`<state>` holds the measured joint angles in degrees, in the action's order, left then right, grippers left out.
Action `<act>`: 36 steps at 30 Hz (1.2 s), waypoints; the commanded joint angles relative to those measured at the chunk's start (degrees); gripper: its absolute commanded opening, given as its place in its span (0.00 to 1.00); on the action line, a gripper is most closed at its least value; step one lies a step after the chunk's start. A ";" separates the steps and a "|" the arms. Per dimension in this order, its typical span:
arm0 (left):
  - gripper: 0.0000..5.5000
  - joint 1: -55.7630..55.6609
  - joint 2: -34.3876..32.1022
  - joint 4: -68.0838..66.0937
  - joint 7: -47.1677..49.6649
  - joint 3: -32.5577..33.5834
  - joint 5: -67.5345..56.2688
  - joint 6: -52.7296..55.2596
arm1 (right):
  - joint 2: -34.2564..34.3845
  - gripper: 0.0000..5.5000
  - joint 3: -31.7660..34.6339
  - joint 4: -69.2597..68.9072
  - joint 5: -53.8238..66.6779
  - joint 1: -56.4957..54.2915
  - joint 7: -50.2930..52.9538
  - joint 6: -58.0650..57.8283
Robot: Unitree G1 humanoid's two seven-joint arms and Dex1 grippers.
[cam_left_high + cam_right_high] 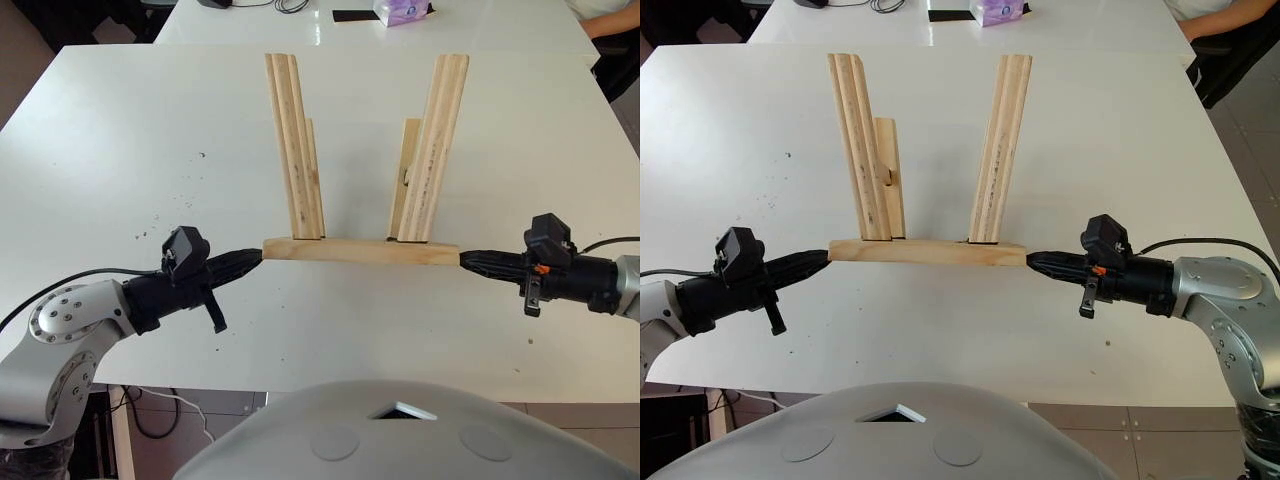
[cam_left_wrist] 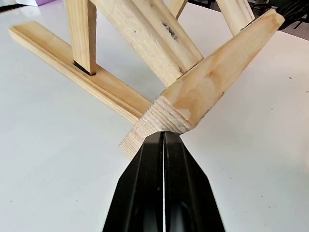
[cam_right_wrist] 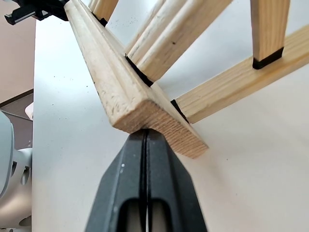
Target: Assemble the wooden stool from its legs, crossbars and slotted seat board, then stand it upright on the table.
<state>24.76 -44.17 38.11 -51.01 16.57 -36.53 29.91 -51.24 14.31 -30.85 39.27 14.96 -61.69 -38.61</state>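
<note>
The wooden stool lies on its side in the middle of the white table (image 1: 120,130). Its seat board (image 1: 360,250) stands on edge nearest me, and the legs (image 1: 295,140) (image 1: 435,140) point away across the table. A crossbar (image 2: 82,34) sits slotted into a leg (image 2: 58,55). My left gripper (image 1: 255,256) is shut, its tip pressed against the board's left end (image 2: 166,113). My right gripper (image 1: 468,259) is shut too, its tip touching the board's right end (image 3: 145,108). The board is squeezed between the two tips.
The table's front edge (image 1: 300,375) runs just below both arms. Behind stands a second table (image 1: 480,25) with a tissue box (image 1: 405,10) and a flat black item (image 1: 352,15). Bare tabletop lies left and right of the stool.
</note>
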 commanded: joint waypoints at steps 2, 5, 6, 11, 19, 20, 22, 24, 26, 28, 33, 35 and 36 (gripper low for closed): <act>0.00 -3.92 3.64 2.91 -2.15 -8.79 -1.88 -2.07 | 2.26 0.00 -4.22 -1.75 4.40 -4.62 -3.47 1.51; 0.00 -6.77 4.83 0.64 -1.44 -9.70 -0.34 -2.64 | 2.24 0.00 -5.36 0.36 3.09 -6.96 -4.02 2.16; 0.00 -7.74 5.10 -0.17 -1.24 -9.91 0.18 -2.79 | 2.29 0.00 -5.54 0.40 3.20 -7.48 -4.09 1.99; 0.00 -6.93 5.96 2.93 -0.34 -8.74 -3.08 -1.37 | 1.32 0.00 -4.13 -0.53 4.93 -8.74 -4.73 0.55; 0.00 -3.05 5.54 7.89 2.11 -6.25 -6.97 0.56 | 0.65 0.00 -2.81 -1.51 5.53 -8.45 -4.73 -0.82; 0.00 -2.81 5.42 6.91 1.87 -7.22 -5.31 0.11 | 0.74 0.00 -3.43 -1.39 4.72 -7.87 -4.94 -0.60; 0.00 -2.83 5.78 4.35 1.98 -8.17 -2.99 -0.64 | 1.16 0.00 -3.90 -1.25 4.11 -7.11 -4.77 -0.59; 0.00 -3.06 6.14 2.55 2.60 -8.17 -1.40 -1.67 | 1.36 0.00 -3.94 -0.77 3.83 -7.24 -4.56 -0.61; 0.00 -3.58 6.31 1.01 3.21 -7.27 -0.85 -2.32 | 1.39 0.00 -3.67 -0.21 3.12 -7.20 -4.28 -0.25; 0.00 -3.72 6.09 0.58 3.07 -5.94 -1.83 -2.29 | 1.08 0.00 -2.86 1.23 1.77 -7.13 -4.08 0.78; 0.00 -2.36 3.65 -2.55 0.99 0.74 -2.83 -2.84 | -1.23 0.00 -0.44 7.99 -3.30 -6.27 -4.70 5.45; 0.00 -2.31 2.59 -5.71 -0.23 2.75 -1.57 -3.80 | -1.54 0.00 -0.72 10.24 -4.50 -6.02 -5.23 6.83; 0.00 -2.57 1.95 -8.93 -0.51 3.02 0.37 -4.80 | -1.56 0.00 -1.59 12.34 -6.01 -5.87 -5.62 8.25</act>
<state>22.29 -40.40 34.13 -50.55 18.11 -38.87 26.54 -52.03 13.68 -21.67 35.61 8.69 -66.51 -32.85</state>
